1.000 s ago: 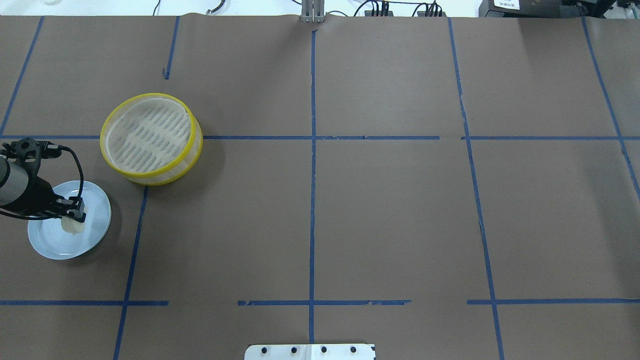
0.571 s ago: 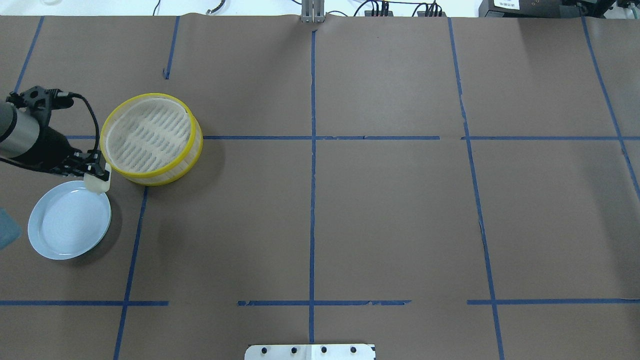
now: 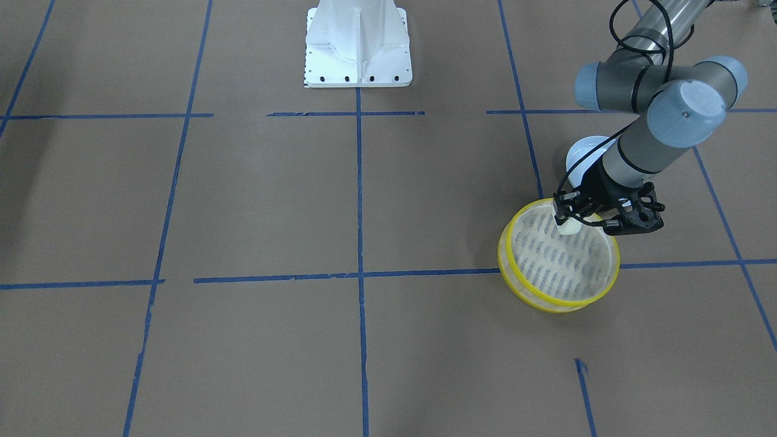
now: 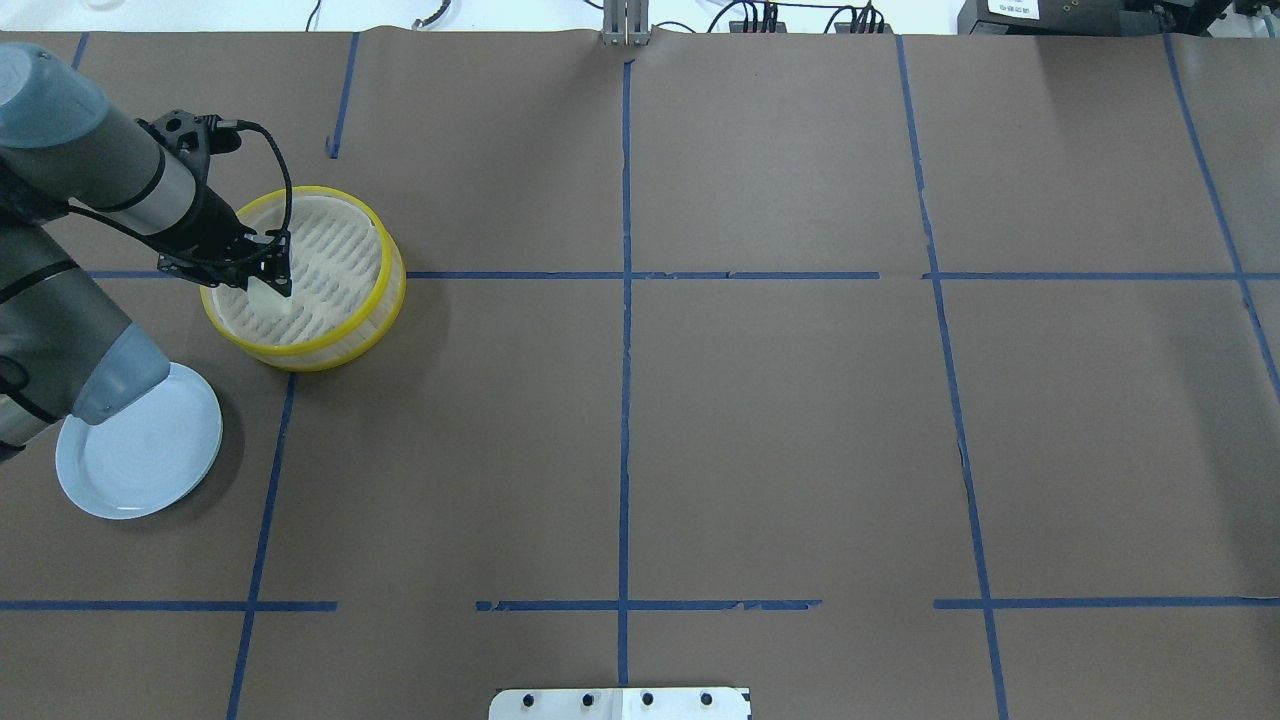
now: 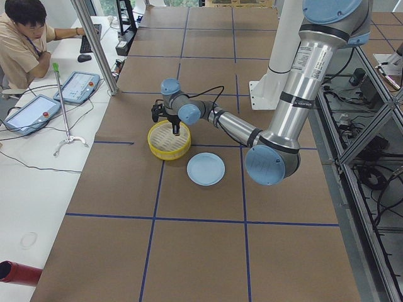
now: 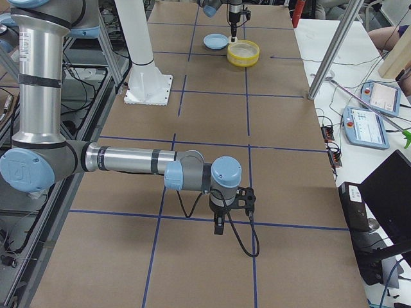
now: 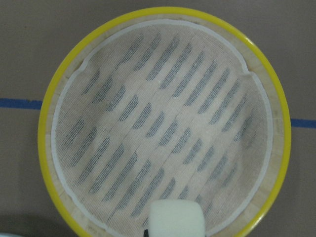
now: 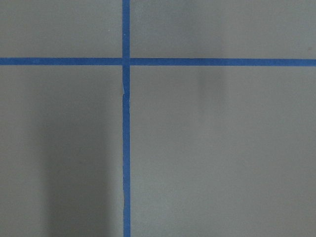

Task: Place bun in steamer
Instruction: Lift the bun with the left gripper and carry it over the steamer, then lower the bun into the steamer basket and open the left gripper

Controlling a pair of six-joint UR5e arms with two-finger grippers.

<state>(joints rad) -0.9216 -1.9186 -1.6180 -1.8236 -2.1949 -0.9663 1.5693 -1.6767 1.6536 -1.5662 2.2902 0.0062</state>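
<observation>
Bun (image 4: 266, 300) gone from plate (image 4: 150, 455), now upper left, pinched between left gripper (image 4: 272, 289) fingers above steamer (image 4: 340, 352); likely release next.

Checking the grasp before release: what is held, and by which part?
Left gripper holds the bun by its upper part, above the steamer. Right gripper: cannot tell.

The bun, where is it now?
The bun is at the overhead view's left, held by the left gripper over the steamer, inside its rim nearest the plate.
</observation>
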